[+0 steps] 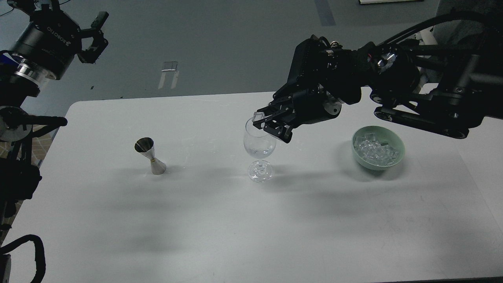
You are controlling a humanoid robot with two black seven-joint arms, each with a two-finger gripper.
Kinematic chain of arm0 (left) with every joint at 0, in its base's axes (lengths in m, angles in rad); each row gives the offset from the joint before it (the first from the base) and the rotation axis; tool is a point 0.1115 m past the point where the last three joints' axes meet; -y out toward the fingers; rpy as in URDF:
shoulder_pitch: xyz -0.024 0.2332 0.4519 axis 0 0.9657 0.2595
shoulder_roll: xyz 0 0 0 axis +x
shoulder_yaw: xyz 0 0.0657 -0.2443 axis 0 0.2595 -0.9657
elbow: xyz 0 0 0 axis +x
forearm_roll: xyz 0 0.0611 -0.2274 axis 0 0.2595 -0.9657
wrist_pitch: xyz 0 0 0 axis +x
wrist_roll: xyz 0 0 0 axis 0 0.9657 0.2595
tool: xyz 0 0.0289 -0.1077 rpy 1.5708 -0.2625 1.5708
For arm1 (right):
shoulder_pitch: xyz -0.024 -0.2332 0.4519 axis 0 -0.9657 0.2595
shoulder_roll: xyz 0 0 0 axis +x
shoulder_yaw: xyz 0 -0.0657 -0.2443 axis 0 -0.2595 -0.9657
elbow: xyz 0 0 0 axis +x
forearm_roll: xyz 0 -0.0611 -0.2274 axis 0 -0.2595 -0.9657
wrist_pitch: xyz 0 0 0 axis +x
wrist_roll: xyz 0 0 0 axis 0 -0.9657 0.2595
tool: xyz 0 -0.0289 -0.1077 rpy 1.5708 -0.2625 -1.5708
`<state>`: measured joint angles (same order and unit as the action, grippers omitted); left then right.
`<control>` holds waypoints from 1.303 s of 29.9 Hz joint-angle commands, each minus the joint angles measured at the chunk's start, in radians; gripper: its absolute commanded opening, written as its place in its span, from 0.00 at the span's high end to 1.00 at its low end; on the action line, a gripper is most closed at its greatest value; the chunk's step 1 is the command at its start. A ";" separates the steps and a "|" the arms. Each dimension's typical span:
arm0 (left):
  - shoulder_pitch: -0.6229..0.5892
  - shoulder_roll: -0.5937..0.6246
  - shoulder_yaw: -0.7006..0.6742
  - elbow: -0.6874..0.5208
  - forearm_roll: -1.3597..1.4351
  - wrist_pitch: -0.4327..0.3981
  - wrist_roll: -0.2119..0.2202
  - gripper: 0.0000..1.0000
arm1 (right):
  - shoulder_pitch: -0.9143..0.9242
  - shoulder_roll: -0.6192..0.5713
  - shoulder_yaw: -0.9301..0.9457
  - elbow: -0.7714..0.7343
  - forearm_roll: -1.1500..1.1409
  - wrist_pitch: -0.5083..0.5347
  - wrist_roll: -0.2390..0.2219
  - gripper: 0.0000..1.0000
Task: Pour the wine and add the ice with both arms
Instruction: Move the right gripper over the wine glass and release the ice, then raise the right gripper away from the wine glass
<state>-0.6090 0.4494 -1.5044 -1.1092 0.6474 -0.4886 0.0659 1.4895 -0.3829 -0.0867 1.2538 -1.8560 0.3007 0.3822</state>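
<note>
A clear stemmed wine glass (259, 151) stands at the table's middle with a little clear wine (259, 151) in its bowl. My right gripper (261, 122) is over the glass's rim, shut on a clear ice cube (258, 116). A green bowl (397, 153) at the right holds several ice cubes (375, 150). A steel jigger (150, 156) stands at the left of the glass. My left gripper (96, 37) is open and empty, high at the far left, beyond the table.
The white table (235, 220) has a rounded far left corner (74, 106). A second white table (471, 118) adjoins it at the right. Grey floor lies behind. A black cable loop (23, 255) shows at the bottom left.
</note>
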 commanded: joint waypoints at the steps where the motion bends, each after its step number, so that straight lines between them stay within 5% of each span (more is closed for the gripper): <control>1: 0.000 0.000 0.000 0.000 -0.002 0.000 0.000 0.02 | 0.000 0.010 -0.002 -0.007 0.000 0.000 0.000 0.83; 16: -0.001 0.009 0.000 0.002 -0.002 0.000 0.000 0.02 | 0.000 -0.005 -0.002 -0.002 0.035 0.000 0.000 0.52; 20: -0.005 0.011 0.000 0.002 -0.002 0.000 0.002 0.02 | 0.000 -0.004 -0.002 0.000 0.037 0.000 -0.002 0.38; 32: -0.008 0.012 0.000 0.002 -0.002 0.000 0.002 0.02 | 0.038 -0.039 0.021 -0.011 0.086 -0.014 -0.005 0.37; 39: -0.005 0.012 0.000 0.006 0.000 0.000 0.003 0.02 | 0.133 -0.116 0.048 -0.130 0.444 -0.008 -0.017 0.31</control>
<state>-0.6146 0.4633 -1.5049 -1.1082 0.6463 -0.4889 0.0689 1.6012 -0.4818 -0.0483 1.1966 -1.5612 0.2989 0.3690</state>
